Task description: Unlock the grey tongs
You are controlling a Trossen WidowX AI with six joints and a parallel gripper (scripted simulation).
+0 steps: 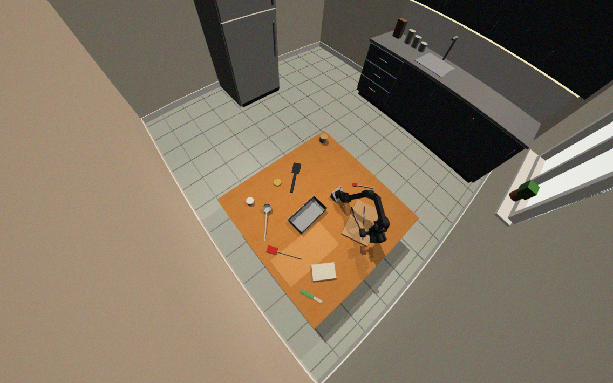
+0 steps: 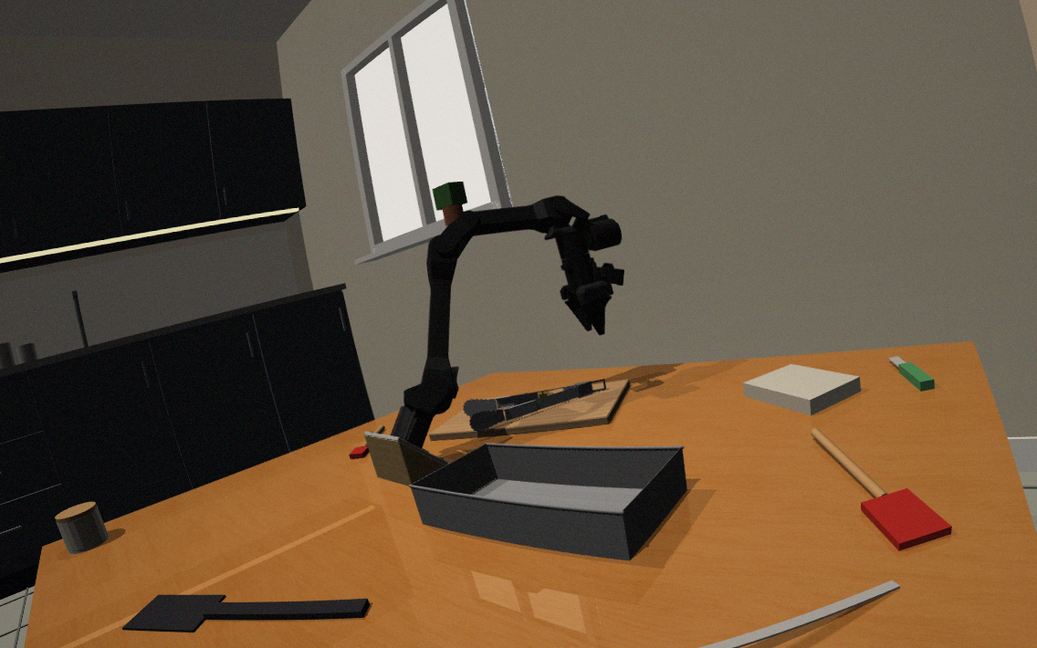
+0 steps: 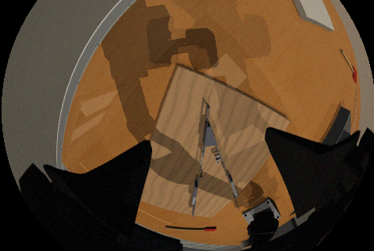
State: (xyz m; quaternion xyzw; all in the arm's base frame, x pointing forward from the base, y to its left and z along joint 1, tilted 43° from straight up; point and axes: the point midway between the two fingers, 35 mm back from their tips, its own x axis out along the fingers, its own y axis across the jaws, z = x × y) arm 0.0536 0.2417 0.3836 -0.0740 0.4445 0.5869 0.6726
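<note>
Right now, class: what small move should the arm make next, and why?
Probably none beyond staying raised or retreating: the tongs lie spread in a V on the wooden board, and the gripper hangs open above them, holding nothing.

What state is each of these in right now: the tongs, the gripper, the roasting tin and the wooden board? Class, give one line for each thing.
Grey tongs: open in a V, lying flat on the board, not held.
Gripper: open, holding nothing, raised above the board.
Roasting tin: upright on the table, nothing inside it.
Wooden board: flat on the table, carrying the tongs.
</note>
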